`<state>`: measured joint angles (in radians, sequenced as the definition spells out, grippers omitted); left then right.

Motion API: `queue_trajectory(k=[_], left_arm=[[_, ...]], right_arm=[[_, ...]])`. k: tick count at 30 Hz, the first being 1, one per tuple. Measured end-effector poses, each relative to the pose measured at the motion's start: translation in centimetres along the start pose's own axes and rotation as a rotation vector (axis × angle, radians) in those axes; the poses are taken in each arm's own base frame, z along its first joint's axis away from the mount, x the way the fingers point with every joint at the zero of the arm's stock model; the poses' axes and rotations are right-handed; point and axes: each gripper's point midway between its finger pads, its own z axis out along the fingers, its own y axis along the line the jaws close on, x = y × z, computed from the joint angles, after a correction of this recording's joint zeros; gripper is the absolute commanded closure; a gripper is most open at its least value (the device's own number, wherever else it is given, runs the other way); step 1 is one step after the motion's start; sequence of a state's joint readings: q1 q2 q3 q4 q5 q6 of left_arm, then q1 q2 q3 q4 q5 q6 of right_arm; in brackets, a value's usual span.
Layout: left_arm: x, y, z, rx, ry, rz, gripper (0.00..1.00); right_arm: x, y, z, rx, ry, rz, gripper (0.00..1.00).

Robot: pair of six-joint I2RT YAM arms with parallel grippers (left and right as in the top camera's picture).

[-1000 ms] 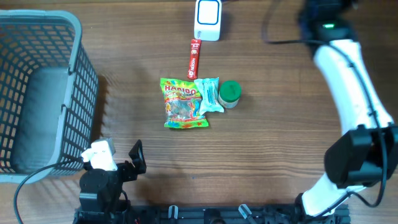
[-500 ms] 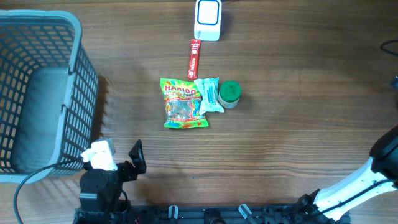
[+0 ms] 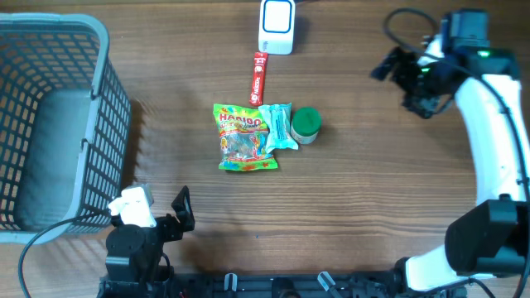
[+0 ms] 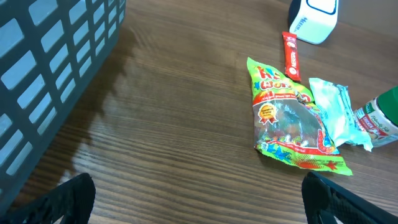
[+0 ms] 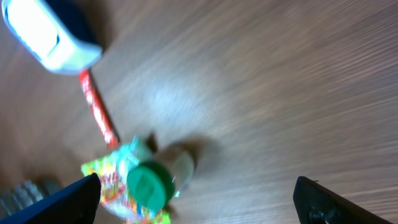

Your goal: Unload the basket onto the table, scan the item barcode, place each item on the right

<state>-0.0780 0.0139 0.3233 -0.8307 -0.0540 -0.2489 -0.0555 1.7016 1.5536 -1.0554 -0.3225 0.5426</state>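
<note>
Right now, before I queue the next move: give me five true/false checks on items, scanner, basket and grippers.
1. The Haribo bag lies on the table, outside the basket. True.
2. The right gripper is shut on the green-capped bottle. False: it is open and empty, off to the right of the items and clear of the bottle.
3. The red stick pack lies between the scanner and the Haribo bag. True.
4. The light-blue packet is in the basket. False: it lies on the table between the Haribo bag and the green-capped bottle.
5. The left gripper is open and holds nothing. True.
</note>
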Motion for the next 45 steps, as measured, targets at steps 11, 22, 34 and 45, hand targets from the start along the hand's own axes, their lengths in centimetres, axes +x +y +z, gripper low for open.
queue_trajectory(k=[11, 22, 34, 45], left_arm=[[0.0, 0.0, 0.0, 0.0, 0.0, 0.0, 0.0], [0.0, 0.0, 0.0, 0.0, 0.0, 0.0, 0.0], [0.0, 0.0, 0.0, 0.0, 0.0, 0.0, 0.0], [0.0, 0.0, 0.0, 0.0, 0.0, 0.0, 0.0]], right_arm=[[8.6, 8.0, 4.2, 0.043, 0.086, -0.228, 0.0], [11.1, 5.2, 11.8, 0.264, 0.174, 0.415, 0.0], [12.0, 4.1, 15.9, 0.297, 0.249, 0.264, 0.44], [6.4, 0.8, 11.6, 0.447, 0.262, -0.637, 0.38]])
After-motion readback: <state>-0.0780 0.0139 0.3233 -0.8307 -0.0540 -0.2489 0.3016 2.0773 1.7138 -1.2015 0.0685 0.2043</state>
